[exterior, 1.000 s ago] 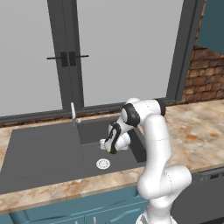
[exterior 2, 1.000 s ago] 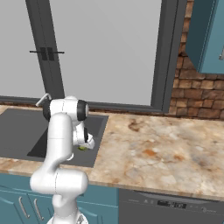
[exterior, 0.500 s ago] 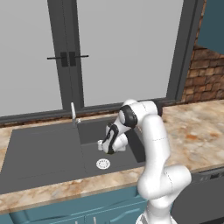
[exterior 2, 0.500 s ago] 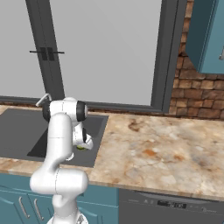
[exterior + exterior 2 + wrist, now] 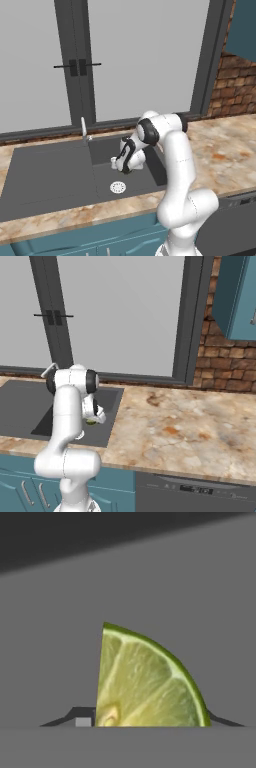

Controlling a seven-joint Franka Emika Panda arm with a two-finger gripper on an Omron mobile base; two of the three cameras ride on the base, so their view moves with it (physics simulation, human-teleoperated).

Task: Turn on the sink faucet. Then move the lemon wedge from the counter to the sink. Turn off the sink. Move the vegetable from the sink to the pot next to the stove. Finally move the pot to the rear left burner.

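The end effector point(image 5: 119, 165) reaches low into the sink point(image 5: 50, 175), its fingers straddling the wedge point(image 5: 145, 679) to lift it; whether they grip cannot be told.

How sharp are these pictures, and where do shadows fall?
Hand view: the lemon wedge is sharp and evenly lit, with a dark band across the top. Left base view: the sink looks flat grey, its inner walls darker. Right base view: soft edges, no glare.

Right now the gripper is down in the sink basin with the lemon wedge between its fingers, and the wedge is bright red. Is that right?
Not quite: the lemon wedge is yellow-green, not red, as the hand view shows. The gripper is indeed down in the sink.
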